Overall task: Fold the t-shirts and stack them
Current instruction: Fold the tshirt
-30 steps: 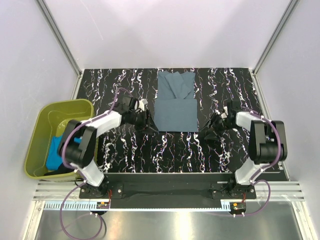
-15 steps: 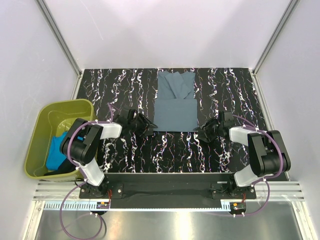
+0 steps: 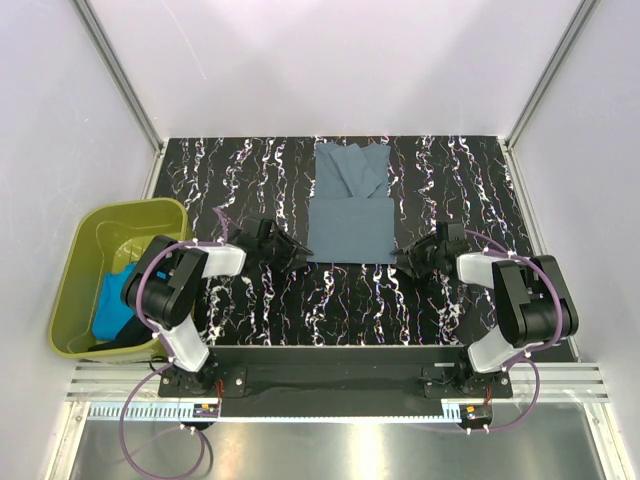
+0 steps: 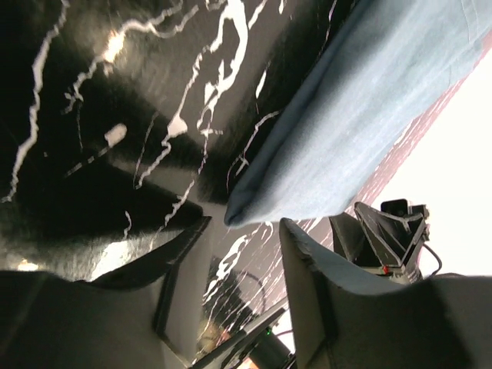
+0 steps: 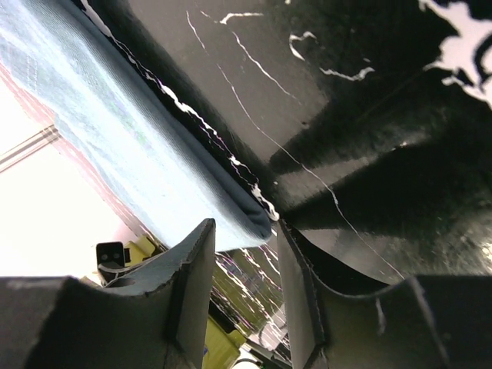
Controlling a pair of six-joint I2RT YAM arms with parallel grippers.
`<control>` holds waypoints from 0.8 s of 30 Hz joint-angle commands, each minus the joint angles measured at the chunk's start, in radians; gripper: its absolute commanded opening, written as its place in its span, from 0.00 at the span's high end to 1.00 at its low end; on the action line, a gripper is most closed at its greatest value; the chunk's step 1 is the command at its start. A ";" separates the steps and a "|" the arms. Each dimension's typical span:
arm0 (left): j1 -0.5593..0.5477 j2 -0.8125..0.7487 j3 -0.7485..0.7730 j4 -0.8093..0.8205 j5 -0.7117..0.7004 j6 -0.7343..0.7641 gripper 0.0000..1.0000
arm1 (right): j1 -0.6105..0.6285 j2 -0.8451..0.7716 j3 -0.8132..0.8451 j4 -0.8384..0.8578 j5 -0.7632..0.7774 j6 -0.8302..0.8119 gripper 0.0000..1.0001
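Note:
A slate grey-blue t-shirt [image 3: 348,215] lies partly folded at the table's middle, its lower half a neat rectangle. My left gripper [image 3: 297,256] lies low at the shirt's near-left corner. In the left wrist view the cloth [image 4: 369,100] ends in a corner just ahead of the open left gripper [image 4: 244,231], with nothing pinched. My right gripper [image 3: 404,259] lies low at the near-right corner. In the right wrist view the shirt [image 5: 115,131] has its corner reaching between the tips of the open right gripper [image 5: 242,231]. A turquoise t-shirt [image 3: 112,300] and a black one [image 3: 112,346] sit in the tub.
An olive-green tub [image 3: 70,262] stands off the table's left edge, beside the left arm. The black marbled table [image 3: 330,300] has white walls behind and on both sides. Both arm bases are bolted to the near rail.
Both arms have dropped low to the table and slid inward to the shirt's near corners. The shirt has not moved.

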 commanded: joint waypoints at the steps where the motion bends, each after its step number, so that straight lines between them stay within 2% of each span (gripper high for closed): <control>1: -0.001 0.041 0.015 -0.047 -0.095 -0.005 0.55 | 0.013 0.035 0.019 -0.004 0.052 0.001 0.55; 3: 0.000 0.058 0.028 -0.042 -0.095 -0.003 0.62 | 0.019 0.045 0.021 -0.001 0.054 0.011 0.55; 7: 0.002 0.089 0.058 -0.036 -0.084 0.004 0.69 | 0.024 0.061 0.030 -0.007 0.048 0.001 0.54; 16: 0.005 0.078 0.044 -0.044 -0.075 0.011 0.72 | 0.033 0.007 0.005 -0.063 0.035 0.026 0.55; 19: 0.008 0.086 0.041 -0.033 -0.064 0.009 0.83 | 0.034 0.036 0.019 -0.053 0.040 0.024 0.58; 23: 0.010 0.089 0.042 -0.025 -0.058 0.017 0.89 | 0.036 0.048 0.024 -0.050 0.054 0.038 0.59; 24: 0.010 0.089 0.042 -0.022 -0.055 0.018 0.96 | 0.037 0.047 0.022 -0.047 0.063 0.038 0.59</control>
